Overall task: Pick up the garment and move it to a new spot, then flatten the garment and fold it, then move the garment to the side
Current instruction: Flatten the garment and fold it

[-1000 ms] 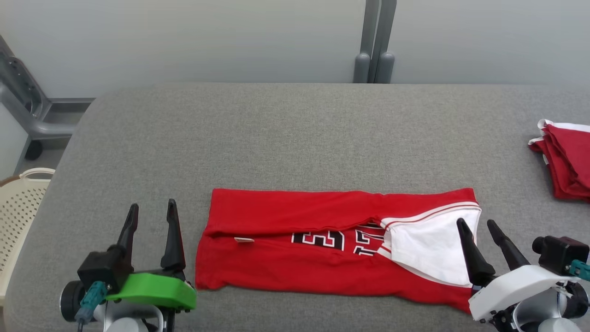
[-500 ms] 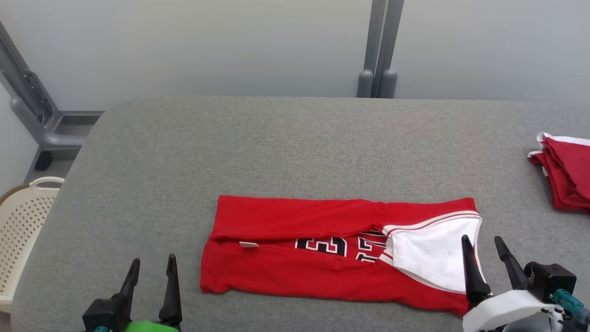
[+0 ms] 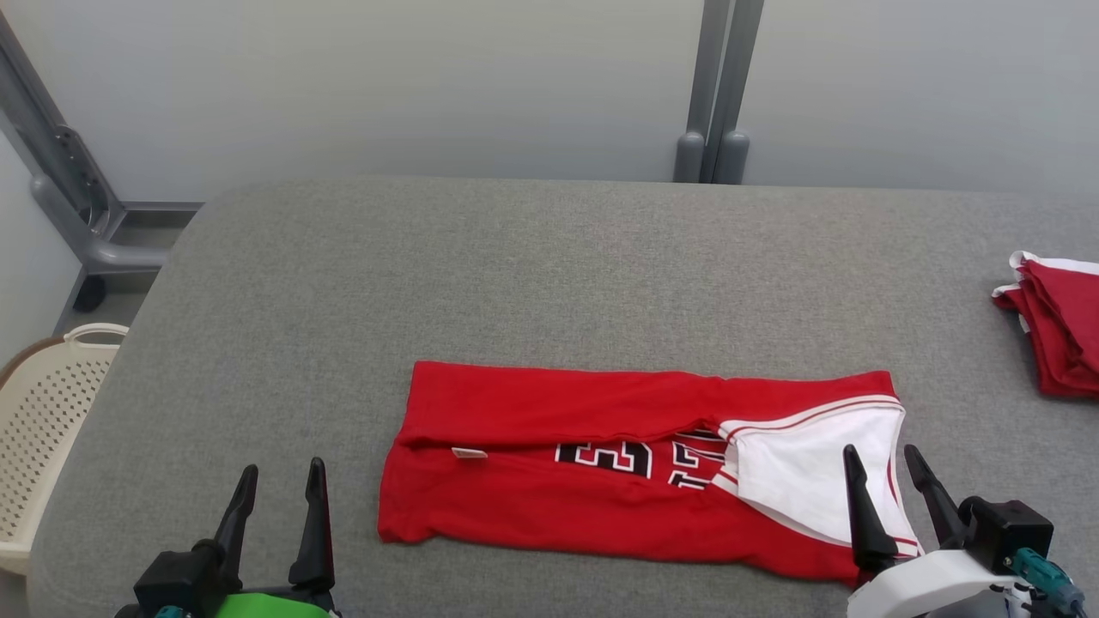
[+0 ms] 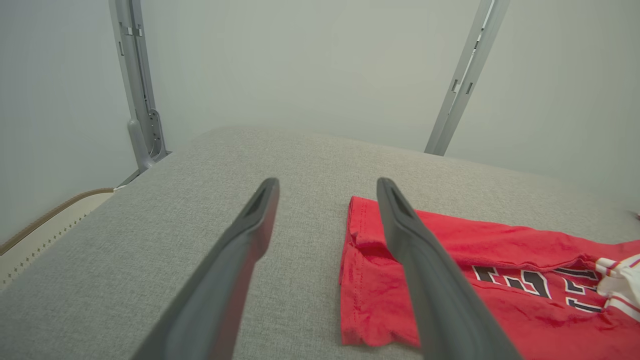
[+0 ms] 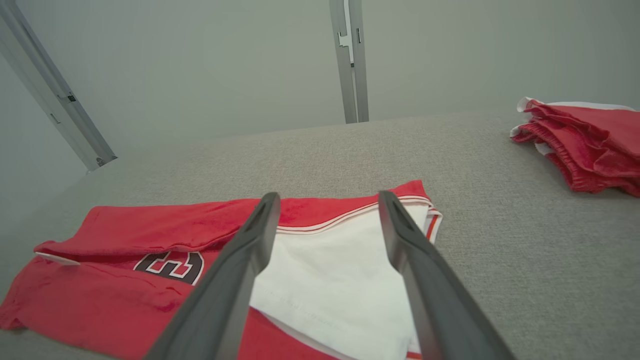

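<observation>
Left hand stands with its two fingers spread wide and nothing between them, over bare desk just left of the garment. Right hand is spread just as wide and also holds nothing; its fingers point over the garment's right end, above the white panel with red and white trim, and I cannot tell whether they touch the cloth. That garment, a red jersey, lies flat near the desk's front edge, folded into a long band running left to right, with black and white numerals partly showing under the upper fold and a small white tag near its left end. Well apart, at the desk's right edge, sits a pile of folded red cloth. Off the desk's left side stands a cream basket. Behind the desk, grey posts rise against a pale wall.
</observation>
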Available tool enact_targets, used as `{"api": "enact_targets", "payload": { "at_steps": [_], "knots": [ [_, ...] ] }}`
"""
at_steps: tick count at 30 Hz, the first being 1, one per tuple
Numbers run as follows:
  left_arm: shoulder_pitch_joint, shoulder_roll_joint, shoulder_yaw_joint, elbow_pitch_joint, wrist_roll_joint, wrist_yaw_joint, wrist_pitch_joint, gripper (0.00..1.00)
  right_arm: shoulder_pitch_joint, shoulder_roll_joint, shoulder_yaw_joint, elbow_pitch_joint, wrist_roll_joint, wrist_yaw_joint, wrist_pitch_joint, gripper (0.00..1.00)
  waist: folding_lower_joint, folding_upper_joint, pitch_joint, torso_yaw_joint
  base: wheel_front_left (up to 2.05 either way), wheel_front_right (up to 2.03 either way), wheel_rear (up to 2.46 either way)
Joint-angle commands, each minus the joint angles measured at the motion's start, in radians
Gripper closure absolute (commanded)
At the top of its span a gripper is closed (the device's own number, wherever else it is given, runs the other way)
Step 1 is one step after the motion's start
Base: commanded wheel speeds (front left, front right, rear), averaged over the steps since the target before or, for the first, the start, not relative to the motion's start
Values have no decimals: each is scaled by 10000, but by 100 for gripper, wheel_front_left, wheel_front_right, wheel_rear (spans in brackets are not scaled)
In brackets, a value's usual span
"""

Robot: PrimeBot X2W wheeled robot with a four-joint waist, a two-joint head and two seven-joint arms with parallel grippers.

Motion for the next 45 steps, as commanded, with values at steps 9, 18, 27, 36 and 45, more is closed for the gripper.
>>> {"api": "enact_targets", "payload": {
  "at_steps": [9,18,27,36,45],
  "knots": [
    [109,-211,192,-14,502,-251,-6,0,-306,-17,174,-173,330,-3,-124,0,1,0,106,-128,0,0,0],
    [-2,-346,315,119,679,-358,-8,0,-330,-15,241,-99,353,-3,-96,0,1,0,152,-237,0,0,0],
    [-22,-435,348,245,778,-401,-6,0,-491,-25,-179,-279,665,-3,573,0,1,0,205,-274,0,0,0],
    [-169,-436,376,336,945,-438,-6,0,-1166,-16,-1503,-1148,-723,-1,6158,0,1,0,492,-298,0,0,0],
    [-702,-515,259,328,1119,-499,-8,0,-1975,-19,-2262,-2074,-2122,-3,9222,0,1,0,1306,-36,0,0,0]
  ]
}}
